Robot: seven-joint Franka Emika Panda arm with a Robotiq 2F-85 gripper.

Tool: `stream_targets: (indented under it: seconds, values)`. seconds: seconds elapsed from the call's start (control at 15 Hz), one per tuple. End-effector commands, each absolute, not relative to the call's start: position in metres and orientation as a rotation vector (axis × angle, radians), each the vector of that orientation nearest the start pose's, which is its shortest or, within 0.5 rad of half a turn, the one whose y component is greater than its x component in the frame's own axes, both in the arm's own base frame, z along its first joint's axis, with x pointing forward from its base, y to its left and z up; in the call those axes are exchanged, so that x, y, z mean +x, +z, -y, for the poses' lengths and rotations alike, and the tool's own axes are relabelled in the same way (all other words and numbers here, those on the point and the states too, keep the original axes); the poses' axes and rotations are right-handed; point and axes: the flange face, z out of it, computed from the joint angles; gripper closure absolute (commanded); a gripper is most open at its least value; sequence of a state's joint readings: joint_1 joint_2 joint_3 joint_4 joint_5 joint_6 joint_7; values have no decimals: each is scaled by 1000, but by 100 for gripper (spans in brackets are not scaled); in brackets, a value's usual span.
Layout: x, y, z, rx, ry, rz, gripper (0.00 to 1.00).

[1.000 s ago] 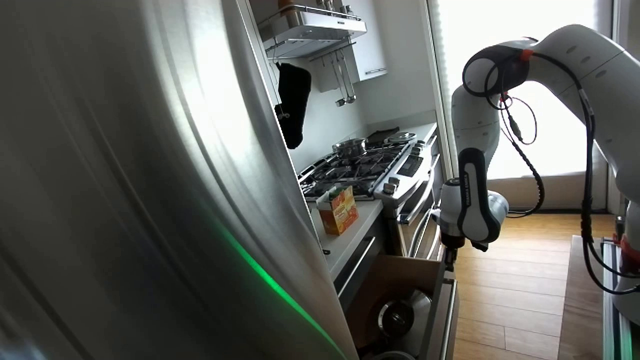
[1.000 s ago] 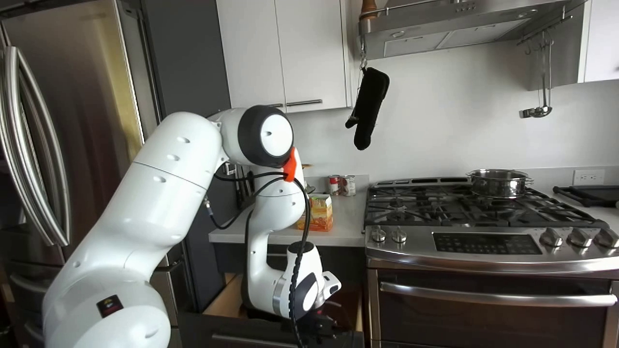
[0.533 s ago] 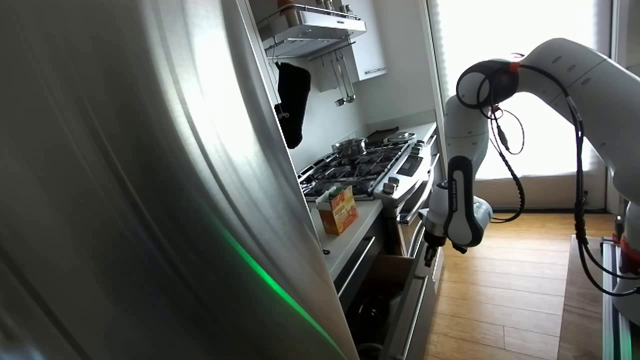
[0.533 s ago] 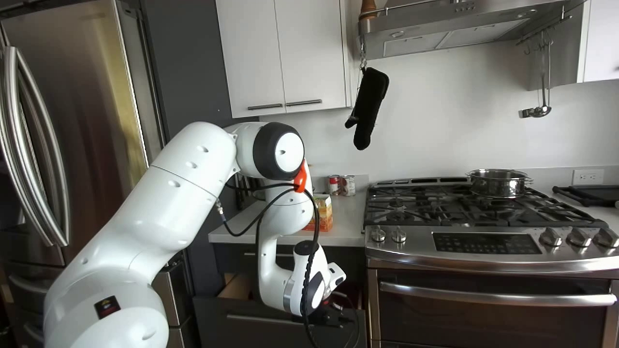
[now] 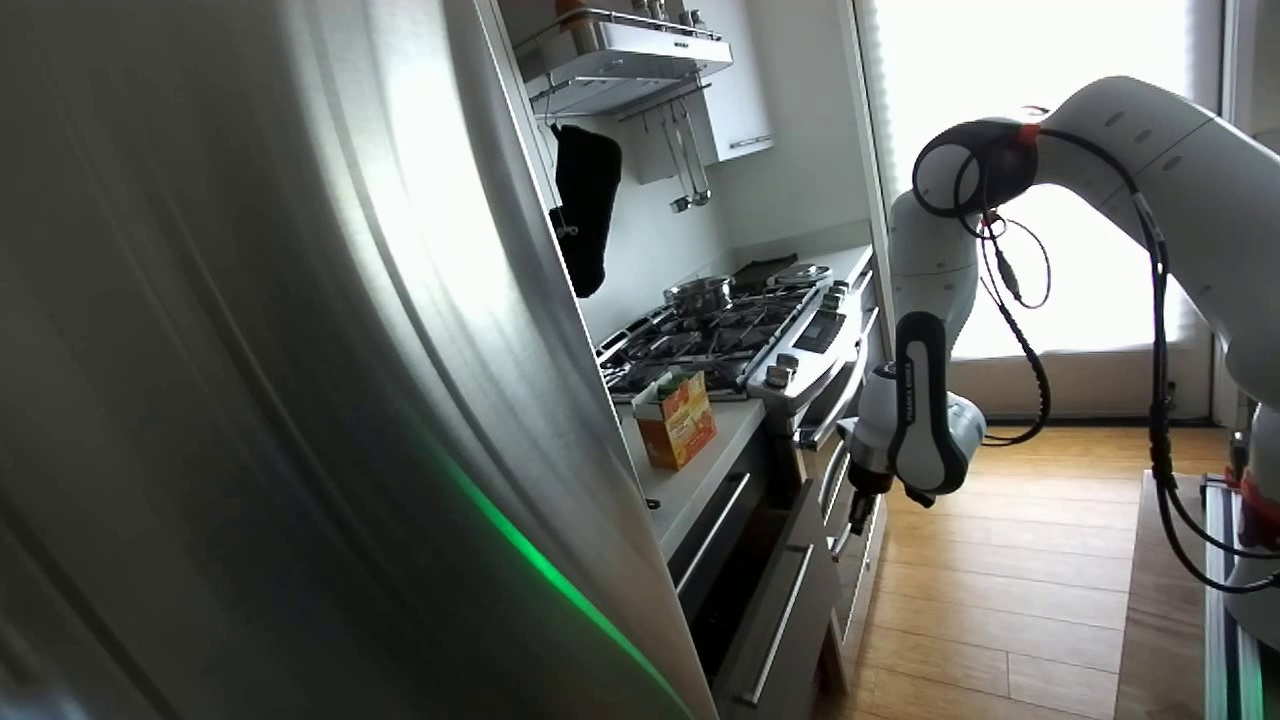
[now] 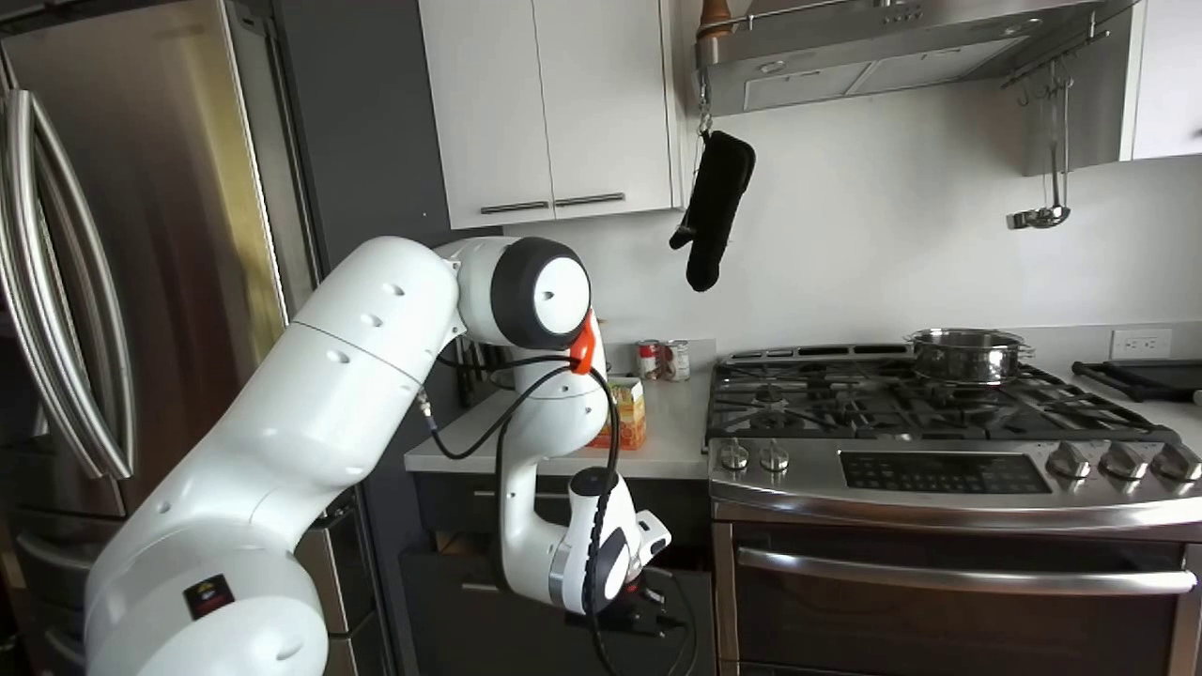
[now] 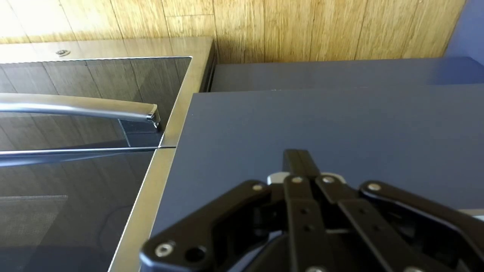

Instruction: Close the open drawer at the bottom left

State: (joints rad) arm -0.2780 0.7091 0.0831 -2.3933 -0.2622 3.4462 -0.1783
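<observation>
The drawer is partly open. Its grey front with a long bar handle shows in both exterior views (image 5: 790, 610) (image 6: 479, 624), and its front fills much of the wrist view (image 7: 340, 128). Only a narrow dark opening remains visible behind the front; the pots inside are hidden. My gripper (image 5: 860, 515) is in front of the drawer front near its stove-side end, with a visible gap between them. In the wrist view the gripper's fingers (image 7: 301, 162) are pressed together with nothing between them. In an exterior view the gripper (image 6: 631, 610) is dark and partly hidden by cable.
The stove with its oven door handle (image 6: 967, 573) stands beside the drawer; it also shows in the wrist view (image 7: 75, 104). A shallower drawer (image 5: 712, 530) sits above. An orange box (image 5: 680, 425) stands on the counter. The fridge (image 5: 350, 400) is on the other side.
The arm moved toward the cabinet, then stopped. The drawer slid inward throughout, and over the last half second it moved away from the still gripper. The pots went out of sight.
</observation>
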Motion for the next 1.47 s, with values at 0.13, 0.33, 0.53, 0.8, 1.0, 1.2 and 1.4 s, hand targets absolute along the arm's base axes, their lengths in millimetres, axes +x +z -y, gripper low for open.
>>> stream_targets:
  seconds: [0.13,0.33,0.53,0.8,1.0,1.2,1.4]
  values:
    - [507,68,51,-3019,-700,328,100]
    - [523,67,44,-2985,-775,339,100]
    - [538,60,40,-2961,-847,354,100]
    - [552,48,34,-2926,-926,379,100]
    - [557,41,30,-2907,-944,397,100]
    - [568,37,30,-2886,-1009,395,100]
    - [576,33,33,-2882,-1042,389,100]
